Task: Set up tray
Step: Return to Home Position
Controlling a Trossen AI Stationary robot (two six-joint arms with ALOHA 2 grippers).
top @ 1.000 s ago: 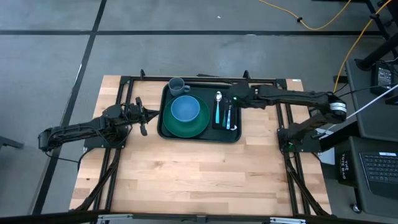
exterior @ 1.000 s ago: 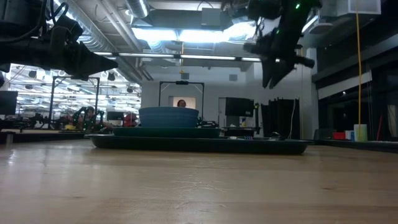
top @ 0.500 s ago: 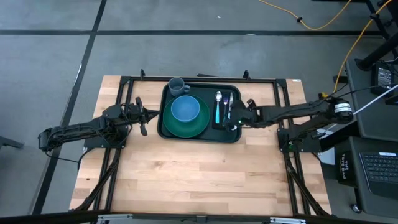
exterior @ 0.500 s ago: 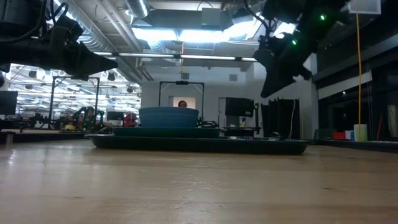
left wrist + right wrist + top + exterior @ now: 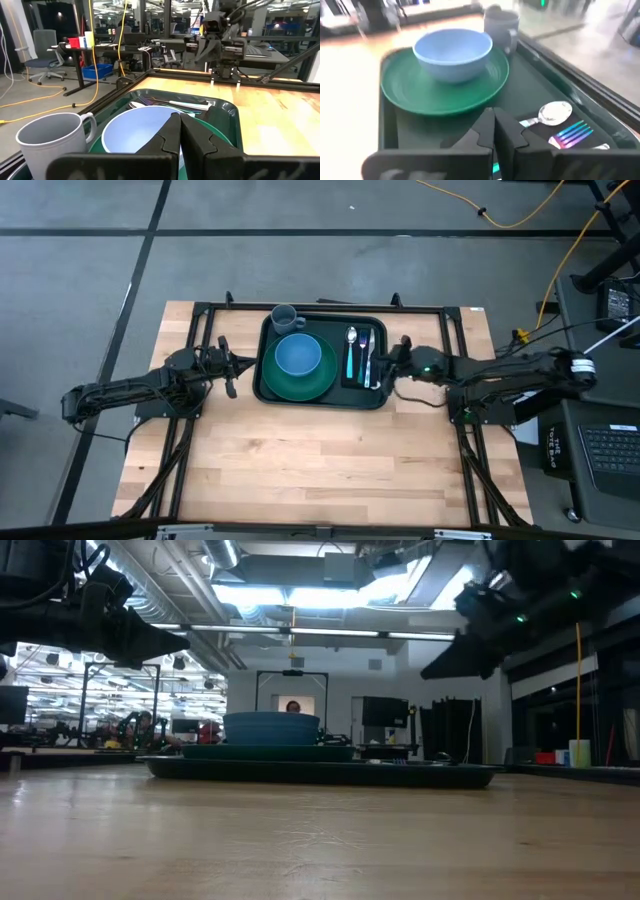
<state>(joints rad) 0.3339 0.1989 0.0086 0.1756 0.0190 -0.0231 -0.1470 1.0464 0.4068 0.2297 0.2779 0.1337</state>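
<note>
The dark green tray lies flat on the wooden table. On it rest a round green plate with a blue bowl in it, a grey mug at the far left corner, and a black napkin carrying a spoon, a fork and a knife. My right gripper hovers shut by the tray's right rim, above the table. My left gripper waits shut just left of the tray. Neither touches anything.
A black metal frame runs along the table's far, left and right sides. Bare wood fills the near half of the table. In the low view both arms hang well above the tray. A person sits far behind.
My right gripper has drawn back from above the cutlery at the tray's far right part, toward the table's near side, and now sits at the tray's right rim. The tray and everything on it have stayed put.
</note>
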